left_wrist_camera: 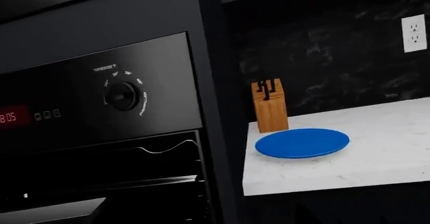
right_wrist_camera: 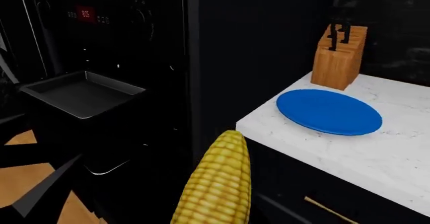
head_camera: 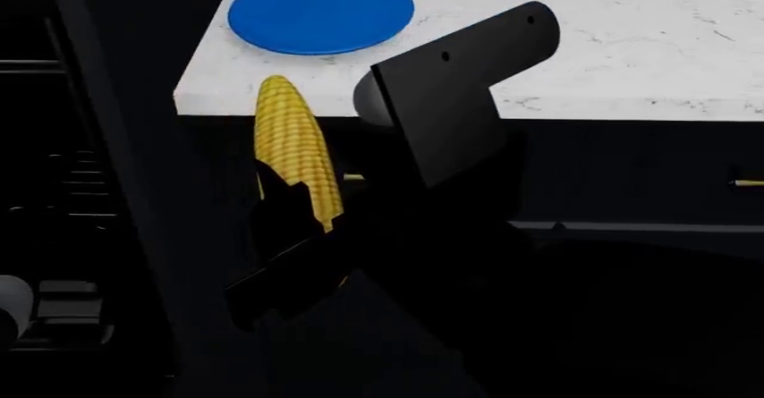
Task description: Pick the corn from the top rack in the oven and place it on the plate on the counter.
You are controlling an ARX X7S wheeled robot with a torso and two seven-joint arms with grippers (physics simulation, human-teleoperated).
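Observation:
The yellow corn (head_camera: 292, 148) is held in my right gripper (head_camera: 292, 237), which is shut on its lower end just in front of the counter's edge. It also shows in the right wrist view (right_wrist_camera: 218, 183), pointing toward the blue plate (right_wrist_camera: 329, 112). The plate (head_camera: 320, 11) lies near the corner of the white counter (head_camera: 621, 49). The dark grey top rack (right_wrist_camera: 84, 93) sticks out of the black oven (left_wrist_camera: 100, 98) and holds nothing. The plate also shows in the left wrist view (left_wrist_camera: 302, 142). My left gripper is partly in view.
A wooden knife block (left_wrist_camera: 269, 105) stands on the counter behind the plate, also seen in the right wrist view (right_wrist_camera: 339, 56). A wall socket (left_wrist_camera: 414, 32) is above the counter. Black cabinets with a gold handle (head_camera: 747, 182) sit under the counter.

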